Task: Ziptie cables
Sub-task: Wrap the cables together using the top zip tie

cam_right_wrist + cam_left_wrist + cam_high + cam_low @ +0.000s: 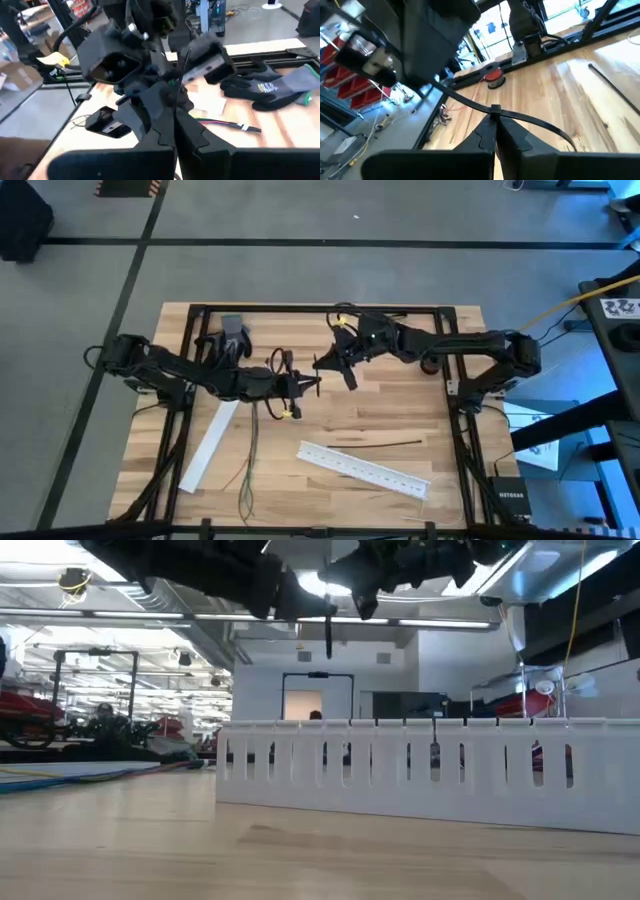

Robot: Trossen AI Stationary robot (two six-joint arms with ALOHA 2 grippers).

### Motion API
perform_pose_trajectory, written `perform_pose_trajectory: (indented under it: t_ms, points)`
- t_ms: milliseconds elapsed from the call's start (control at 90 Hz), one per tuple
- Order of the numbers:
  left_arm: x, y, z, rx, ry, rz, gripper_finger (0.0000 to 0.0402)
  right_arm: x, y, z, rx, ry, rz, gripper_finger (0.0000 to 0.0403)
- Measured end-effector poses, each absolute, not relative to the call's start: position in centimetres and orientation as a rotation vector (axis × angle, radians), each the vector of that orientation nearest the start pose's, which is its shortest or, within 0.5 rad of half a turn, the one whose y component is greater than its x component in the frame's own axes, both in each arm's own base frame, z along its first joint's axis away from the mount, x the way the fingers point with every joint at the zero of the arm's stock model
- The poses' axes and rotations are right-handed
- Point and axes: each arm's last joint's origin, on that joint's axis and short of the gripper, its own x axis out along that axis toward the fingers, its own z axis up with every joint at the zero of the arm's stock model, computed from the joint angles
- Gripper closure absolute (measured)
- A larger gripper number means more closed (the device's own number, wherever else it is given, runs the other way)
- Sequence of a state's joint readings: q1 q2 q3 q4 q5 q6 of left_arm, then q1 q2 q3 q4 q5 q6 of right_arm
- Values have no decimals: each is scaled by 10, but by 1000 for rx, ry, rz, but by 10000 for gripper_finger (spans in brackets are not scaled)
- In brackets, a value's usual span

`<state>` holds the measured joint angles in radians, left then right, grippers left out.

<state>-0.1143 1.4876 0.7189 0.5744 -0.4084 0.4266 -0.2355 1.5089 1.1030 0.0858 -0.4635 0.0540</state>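
Pale wood planks make up the table [400,420], which sits inside a dark metal frame [320,309] on a grey floor crossed by black tape lines. Both arms meet above the middle of the table, clear of the surface. The left gripper [308,384] has its fingers pressed together on a thin black zip tie [520,116], which bends across the fingertips in the left wrist view. The right gripper [335,361] faces it from just beside; its fingers also look closed, with a thin black strip [181,62] rising from between them, but whether they actually clamp it cannot be told.

The cables [252,442] lie on the wood below the left arm, running toward the near edge, with loose ends splayed at the bottom; neither gripper touches them. A plain white strip [212,442] lies tilted just left of them, and a perforated one [365,468] lies to the right near the front. Between that strip and the grippers a thin dark strip [385,443] rests flat. A grey and black glove [232,336] lies at the far left of the table.

At table height, the near white strip [420,772] stands like a slotted fence across the view. Behind it is a bright workshop with ceiling lights, white walls, a doorway [303,702] and red shapes at both sides.
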Motion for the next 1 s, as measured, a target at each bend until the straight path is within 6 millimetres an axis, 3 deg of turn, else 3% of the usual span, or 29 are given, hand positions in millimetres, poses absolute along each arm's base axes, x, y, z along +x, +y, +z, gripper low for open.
perform_pose_trajectory:
  t_ms: [278, 1000]
  points:
    - [305, -26, 213, 449, 335, 277, 401, 335, -73, 317, 74, 358, 184, 403]
    - [298, -26, 197, 486, 490, 297, 401, 328, -95, 315, 63, 384, 97, 400]
